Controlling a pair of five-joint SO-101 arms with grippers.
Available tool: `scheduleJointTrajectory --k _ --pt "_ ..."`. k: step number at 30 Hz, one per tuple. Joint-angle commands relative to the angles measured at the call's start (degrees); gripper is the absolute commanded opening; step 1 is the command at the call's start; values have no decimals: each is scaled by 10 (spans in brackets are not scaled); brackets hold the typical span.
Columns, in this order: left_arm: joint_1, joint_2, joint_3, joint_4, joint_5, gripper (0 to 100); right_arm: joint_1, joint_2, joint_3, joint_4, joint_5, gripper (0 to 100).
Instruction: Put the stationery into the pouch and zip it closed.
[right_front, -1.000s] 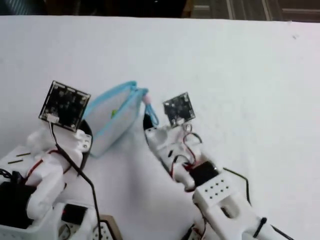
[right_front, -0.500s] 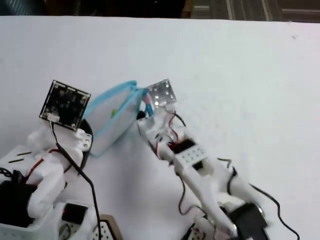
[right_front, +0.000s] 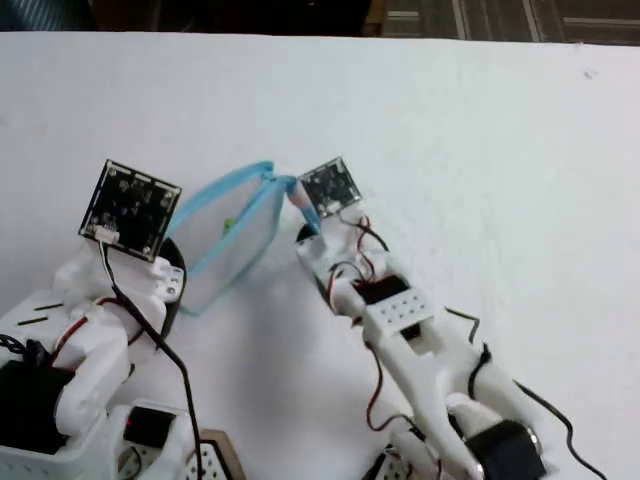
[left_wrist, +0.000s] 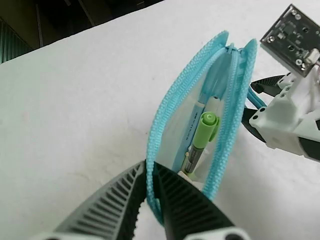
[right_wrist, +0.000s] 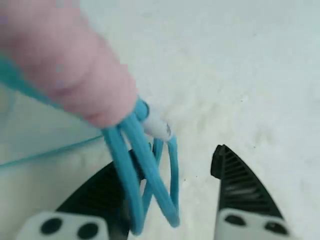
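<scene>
The clear pouch (right_front: 228, 238) with a light blue zip lies left of centre and stands open (left_wrist: 200, 115). A green pen (left_wrist: 201, 137) and a pale blue pen (left_wrist: 192, 120) lie inside it. My left gripper (left_wrist: 150, 182) is shut on the near end of the pouch's zip band. At the far end, a pink pull tab (right_front: 298, 196) carries a blue cord loop (right_wrist: 150, 175). That loop hangs between the fingers of my open right gripper (right_wrist: 170, 185), which sits at the pouch's zip end (right_front: 308, 230).
The white table (right_front: 480, 150) stretches free to the back and right. The left arm's camera board (right_front: 130, 210) and body occupy the near left corner. The right arm (right_front: 420, 340) runs in from the near edge.
The right arm swung in toward the pouch's zip end, bringing its gripper around the cord loop. The left arm and the pouch have stayed nearly still.
</scene>
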Motion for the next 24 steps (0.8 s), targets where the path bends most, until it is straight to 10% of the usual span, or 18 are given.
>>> scheduleJointTrajectory --k 1,9,24 --pt "-8 10 -2 -7 -1 24 1 -70 7 32 24 198" --pt "-7 10 -2 -7 0 24 -8 -145 7 77 22 198" --pt "-10 9 -2 -4 -1 24 16 81 4 -177 26 198"
